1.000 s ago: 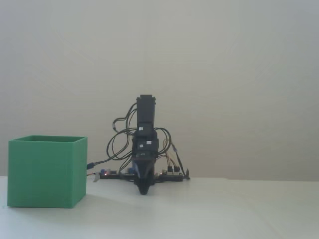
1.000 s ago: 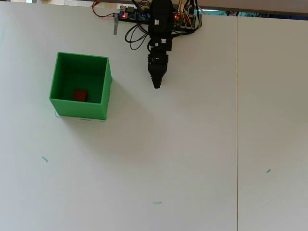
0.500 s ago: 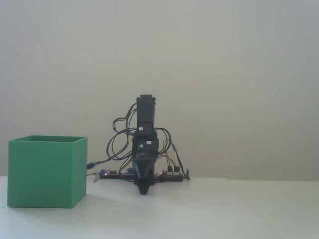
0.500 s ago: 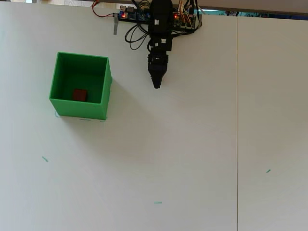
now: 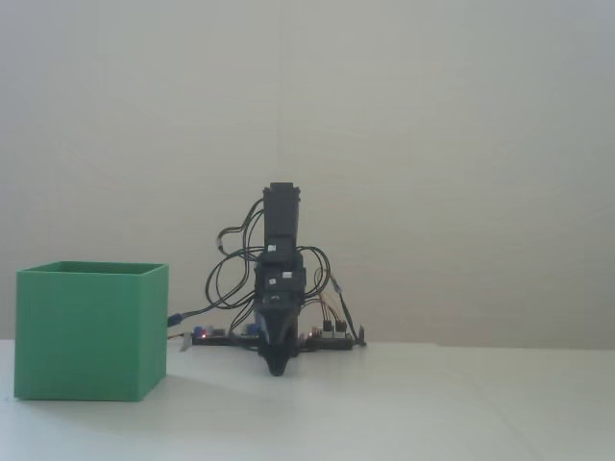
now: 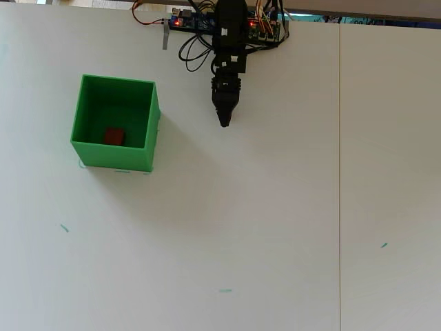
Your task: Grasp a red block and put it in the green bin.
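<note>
Block in bin; arm parked clear.

Overhead, near to far: bare table (image 6: 275, 227), then the bin (image 6: 86, 117) at 9 o'clock of the gripper (image 6: 224, 122), well apart. The block (image 6: 114, 136) lies alone on the bin floor, toward its near wall. Judged light, rigid and matte; best pinched across its narrow sides. Gripper holds nothing; jaws appear closed to a point.
</note>
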Action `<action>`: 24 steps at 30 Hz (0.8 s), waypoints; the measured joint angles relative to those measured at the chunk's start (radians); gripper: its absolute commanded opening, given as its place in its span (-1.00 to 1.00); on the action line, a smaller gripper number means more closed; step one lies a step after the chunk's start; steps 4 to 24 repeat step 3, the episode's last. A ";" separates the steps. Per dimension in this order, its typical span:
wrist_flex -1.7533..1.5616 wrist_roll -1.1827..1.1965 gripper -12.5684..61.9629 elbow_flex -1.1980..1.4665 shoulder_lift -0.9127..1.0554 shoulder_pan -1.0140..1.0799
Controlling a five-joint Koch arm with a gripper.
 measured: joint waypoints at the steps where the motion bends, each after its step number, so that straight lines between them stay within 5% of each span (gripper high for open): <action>1: 0.000 0.000 0.27 0.000 0.000 0.000; 24: 0.002 0.000 0.27 0.000 0.000 0.000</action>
